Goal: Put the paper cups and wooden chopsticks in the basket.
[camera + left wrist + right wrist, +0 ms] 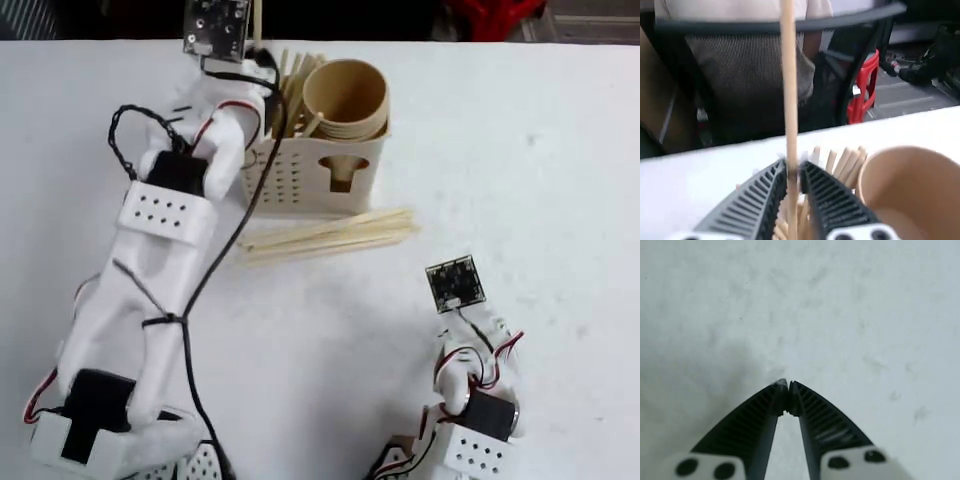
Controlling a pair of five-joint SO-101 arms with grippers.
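Observation:
A white perforated basket (300,175) stands at the back of the table with stacked paper cups (346,98) and several wooden chopsticks (290,85) inside. My left gripper (792,170) hovers over the basket's left side, shut on one upright wooden chopstick (788,75), with the paper cup (912,185) just beside it. More wooden chopsticks (330,235) lie in a loose bundle on the table in front of the basket. My right gripper (786,387) is shut on nothing, low over bare table; its arm (470,380) rests at the front right.
The left arm (160,260) stretches diagonally from the front left corner toward the basket, trailing a black cable. A dark mesh chair (755,65) and a red stool (865,85) stand behind the table's far edge. White tabletop (540,170) lies open to the right.

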